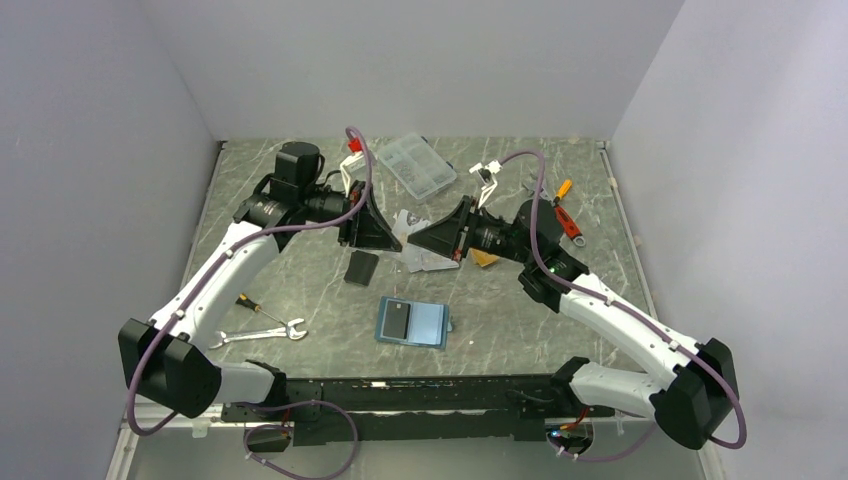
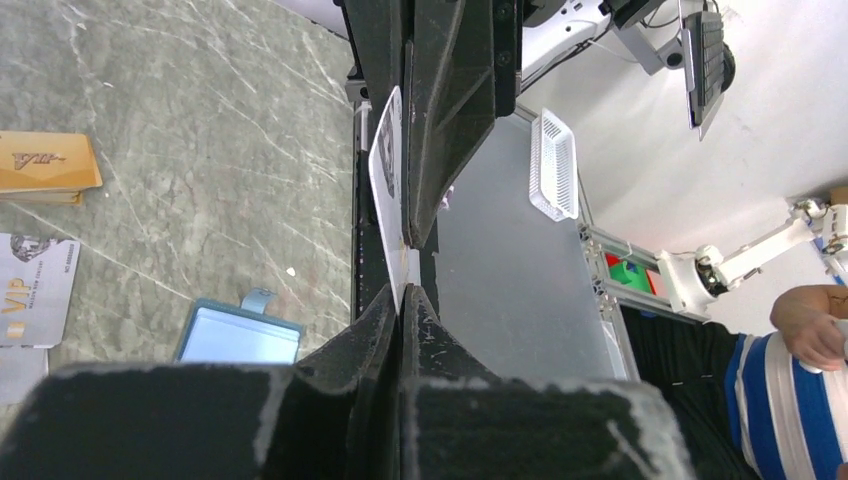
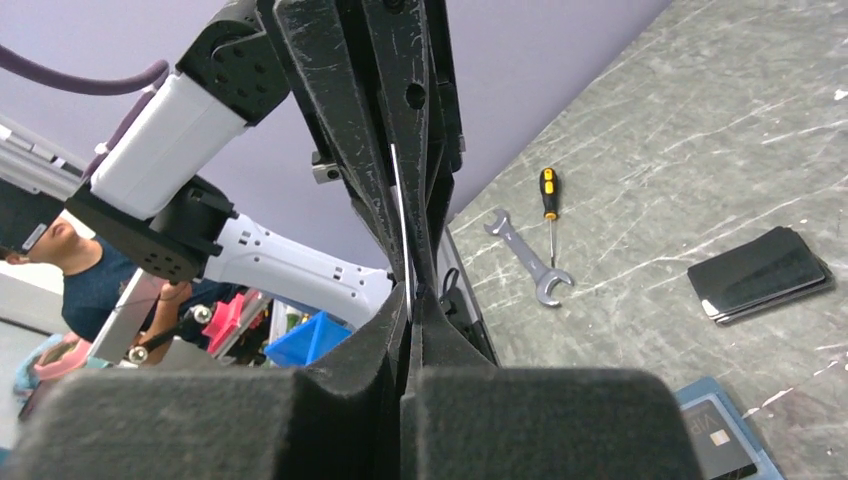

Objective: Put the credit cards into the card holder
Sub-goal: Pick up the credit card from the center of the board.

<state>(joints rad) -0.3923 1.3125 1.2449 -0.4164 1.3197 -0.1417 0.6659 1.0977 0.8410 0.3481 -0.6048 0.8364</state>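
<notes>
The left claw is pressed together on the lower edge of a silver card, which stands on edge in the air above the table. The right claw is pinched just as tightly on the same card from the opposite side, so the two sets of tips meet nose to nose.

The top view shows the claws meeting over the middle of the table but hides the card between them. It also shows the holder lying open nearer the arm bases, with a dark card in its left half. Only the left wrist view shows the silver card's printed face, along with an orange card and more silver cards lying flat. The right wrist view shows the held card only as a thin line, plus a stack of black cards, a wrench and a screwdriver.
</notes>
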